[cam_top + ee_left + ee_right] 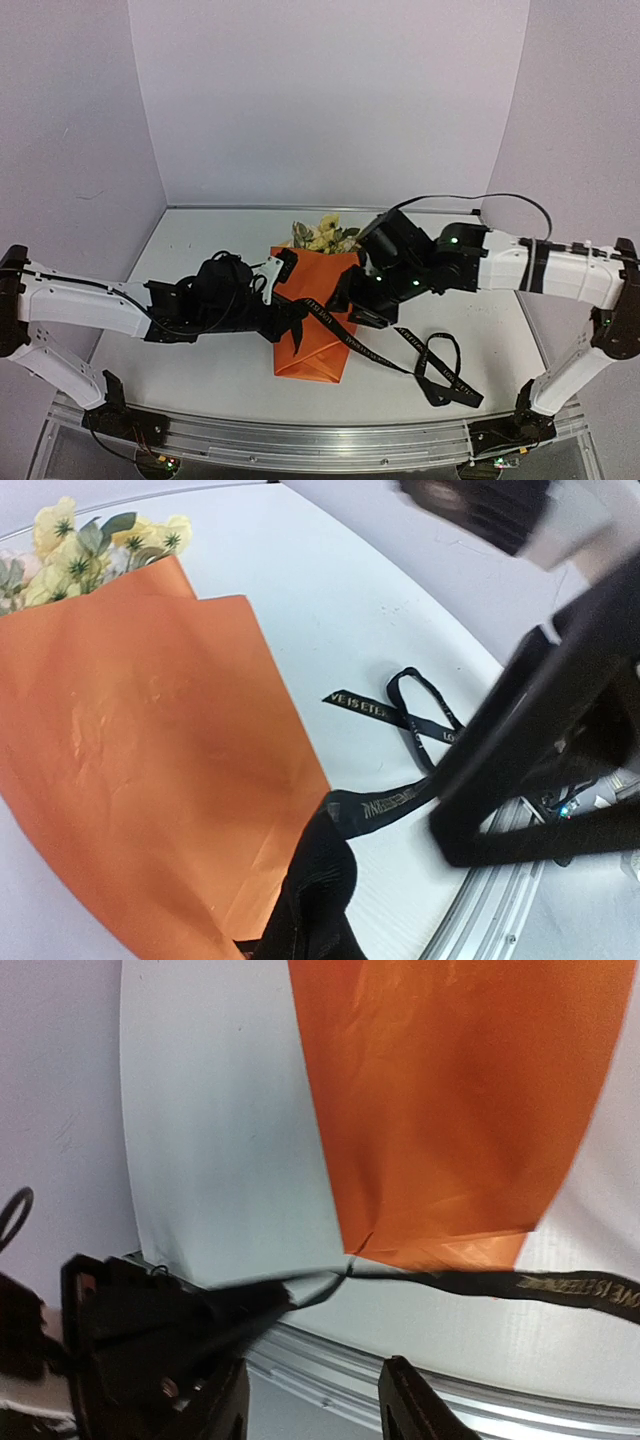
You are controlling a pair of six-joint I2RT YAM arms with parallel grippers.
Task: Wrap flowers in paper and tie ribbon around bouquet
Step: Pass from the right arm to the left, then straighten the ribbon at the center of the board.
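Observation:
The bouquet lies mid-table: the orange paper [312, 330] is folded into a cone around the flowers [325, 236], whose pale yellow blossoms poke out of the far end. The black lettered ribbon [345, 338] crosses the cone and trails right into a loose loop [440, 372]. My left gripper [293, 325] is over the cone's left side, shut on the ribbon's end [375, 805]. My right gripper [315, 1410] hovers by the cone's right edge, its fingers [415, 1400] apart with nothing between them. In the right wrist view the ribbon [540, 1285] runs loosely over the paper's [450, 1100] lower end.
The table's front metal rail [320, 440] lies just beyond the cone's narrow end. Pale lavender walls enclose the table on three sides. In the left wrist view the right arm [560, 750] fills the right side, close to the ribbon loop [420, 710].

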